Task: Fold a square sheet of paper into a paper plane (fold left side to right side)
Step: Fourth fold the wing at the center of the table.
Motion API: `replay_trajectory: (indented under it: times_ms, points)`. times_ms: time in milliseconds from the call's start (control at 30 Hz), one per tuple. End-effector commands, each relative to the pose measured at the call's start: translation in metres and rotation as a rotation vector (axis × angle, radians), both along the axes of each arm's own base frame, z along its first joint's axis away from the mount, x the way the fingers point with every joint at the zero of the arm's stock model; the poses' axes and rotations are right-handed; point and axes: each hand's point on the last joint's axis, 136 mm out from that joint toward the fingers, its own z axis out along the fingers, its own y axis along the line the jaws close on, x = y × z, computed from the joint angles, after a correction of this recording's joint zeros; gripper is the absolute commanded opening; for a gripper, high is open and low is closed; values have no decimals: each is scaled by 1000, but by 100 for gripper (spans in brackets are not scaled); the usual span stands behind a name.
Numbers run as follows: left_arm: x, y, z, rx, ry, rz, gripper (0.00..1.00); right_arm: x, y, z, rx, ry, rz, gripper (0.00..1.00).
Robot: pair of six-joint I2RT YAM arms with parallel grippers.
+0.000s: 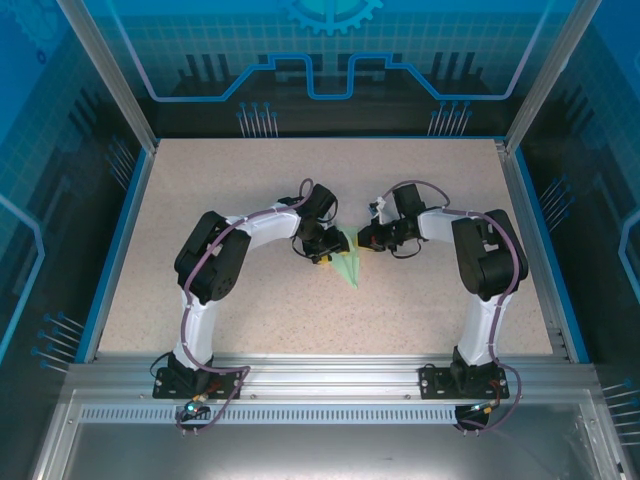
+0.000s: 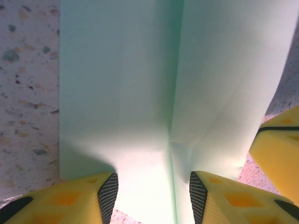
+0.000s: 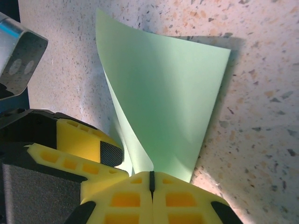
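Speckled beige desk [image 1: 250, 300] boxed in by glowing blue panels [image 1: 330, 60], and right in the middle lies the pale mint-green sheet of paper [image 1: 349, 266], already creased down to a slim wedge with its tip pointing to 6 o'clock. The left gripper [image 1: 324, 256] is at the sheet's 9 o'clock and the right gripper [image 1: 364, 240] at about 2 o'clock, both crowded right up to it. From the left wrist, its yellow fingers [image 2: 108, 189] are spread, one on each side of the centre crease, with the paper running out toward 12 o'clock between them. Can't tell if they press on it or just straddle it. From the right wrist, the yellow fingers [image 3: 135, 198] are pressed together, pinching the near edge of a flap that curls up off the desk. My read: we're mid-fold, right arm taking one side over while the left steadies the body. Next move probably wants that flap swung across to the opposite edge, lined up on the crease, then pressed flat before letting go. It's thin paper, so any tug could skew it.
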Motion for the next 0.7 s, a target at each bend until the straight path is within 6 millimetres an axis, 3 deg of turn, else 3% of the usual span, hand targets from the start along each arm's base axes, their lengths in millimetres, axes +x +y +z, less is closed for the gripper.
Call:
replay_trajectory:
  times_ms: [0,667]
  points:
    - [-17,11,-35,82,63,-17,50,3,-9,3,-34,-9,-7,5]
    - [-17,11,-35,78,64,-19,50,4,-8,-23,-64,36,2,5]
